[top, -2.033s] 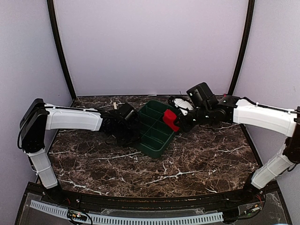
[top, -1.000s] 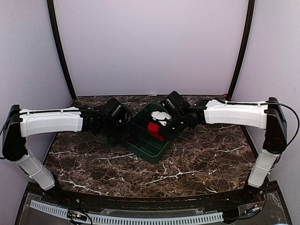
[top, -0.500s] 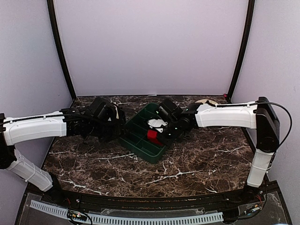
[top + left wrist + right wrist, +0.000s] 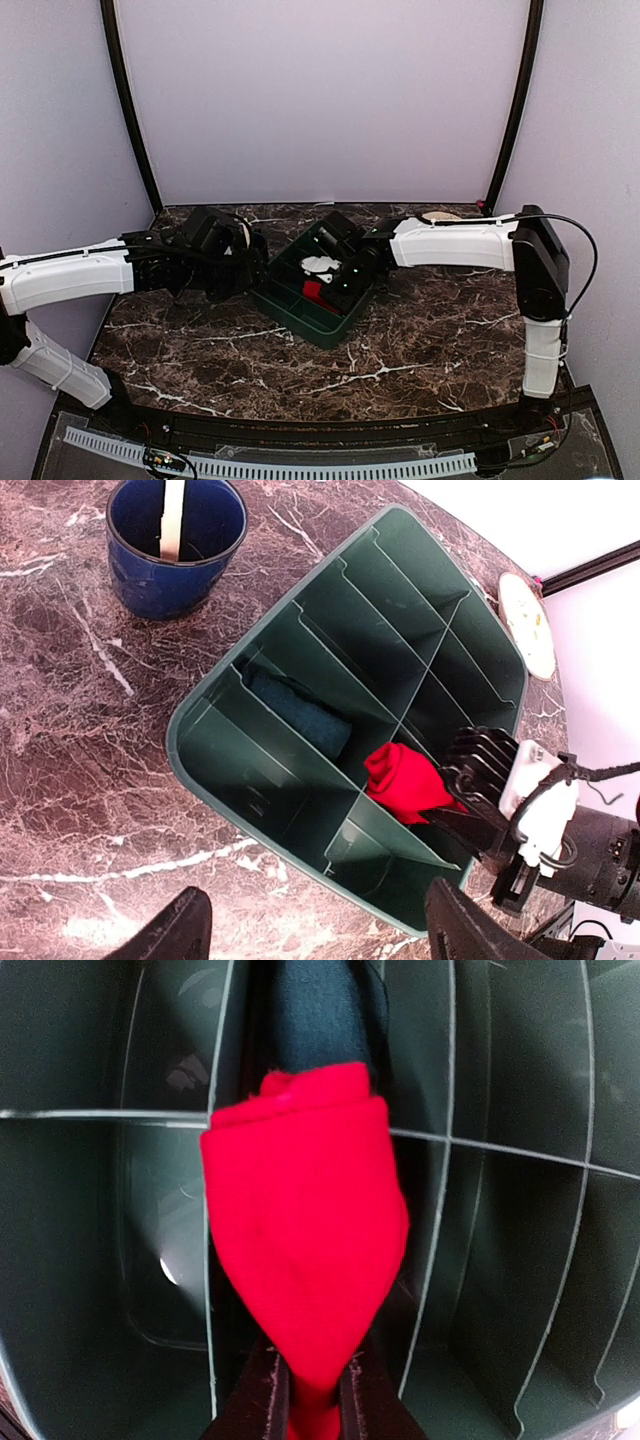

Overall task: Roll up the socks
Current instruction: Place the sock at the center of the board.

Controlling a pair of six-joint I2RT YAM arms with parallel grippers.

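Near the middle of the tabletop [image 4: 420, 350], the teal sock [image 4: 300, 715] lies in a compartment of the green tray [image 4: 400, 590], partly hidden by a divider. The right pincer [image 4: 308, 1400], nearly closed, pinches the red sock [image 4: 300, 1230], whose lower end is buried between its fingers, just beside the teal one. The left pincer [image 4: 318, 892] hangs wide open and holds nothing, its fingers cut off at the frame's edge.

A dark marble bench [image 4: 420, 350], veined white, carries three things. A green compartment tray [image 4: 178, 750] sits askew near the middle. A blue cup [image 4: 170, 575] with a pale stick [image 4: 172, 520] in it stands near one tray corner, not touching. A small pale disc [image 4: 525, 620] lies beside the opposite corner.
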